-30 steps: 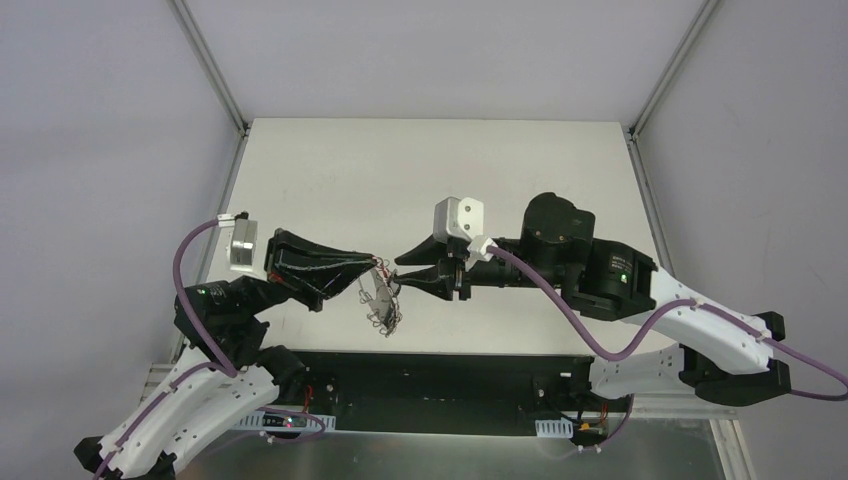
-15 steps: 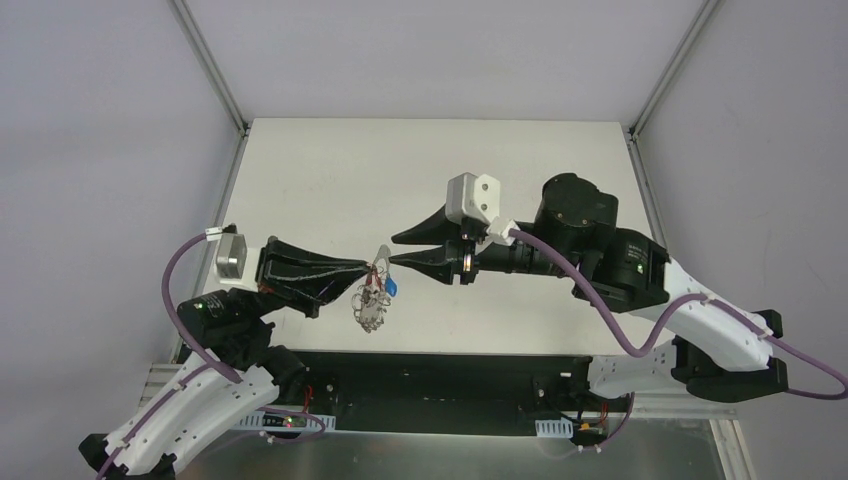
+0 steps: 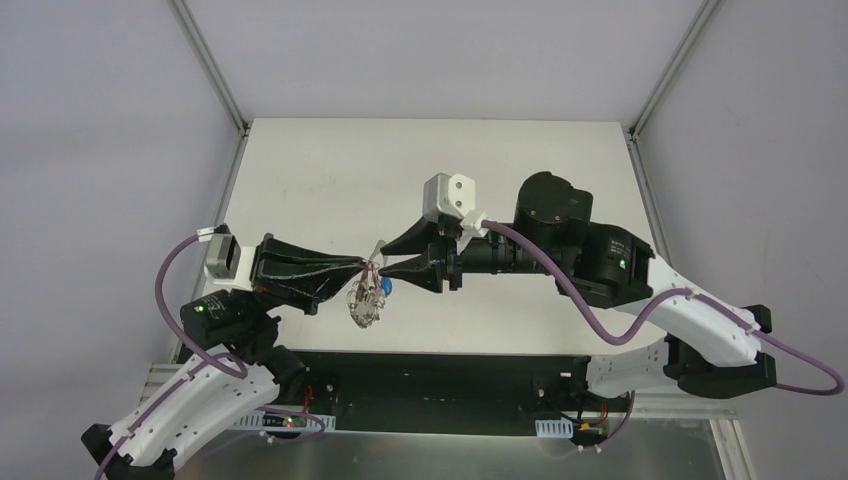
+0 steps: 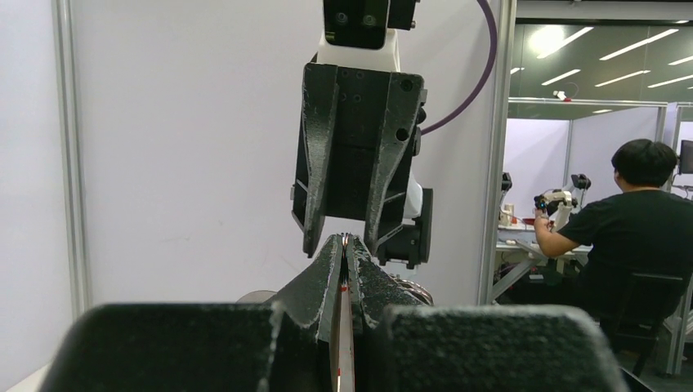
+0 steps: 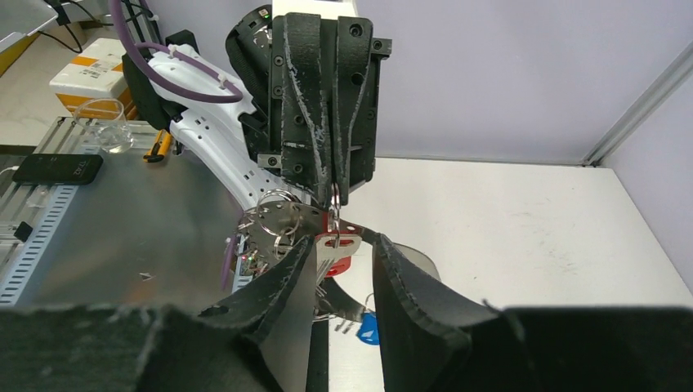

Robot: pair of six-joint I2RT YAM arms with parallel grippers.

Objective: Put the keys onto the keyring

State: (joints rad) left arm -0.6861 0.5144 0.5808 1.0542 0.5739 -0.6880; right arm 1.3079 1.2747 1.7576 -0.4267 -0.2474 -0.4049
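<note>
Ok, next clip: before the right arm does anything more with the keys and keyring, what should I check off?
1. Left gripper shut on the keyring: ok, it holds the keyring up in the air.
2. Right gripper open: ok, jaws apart.
3. Red key lined up between the right gripper's jaws: ok, judging by the right wrist view.
4. Red key already threaded on the keyring: cannot tell, the small metal pieces crowd it.
5. Bright blue key accounted for: ok, it hangs below the keyring.
</note>
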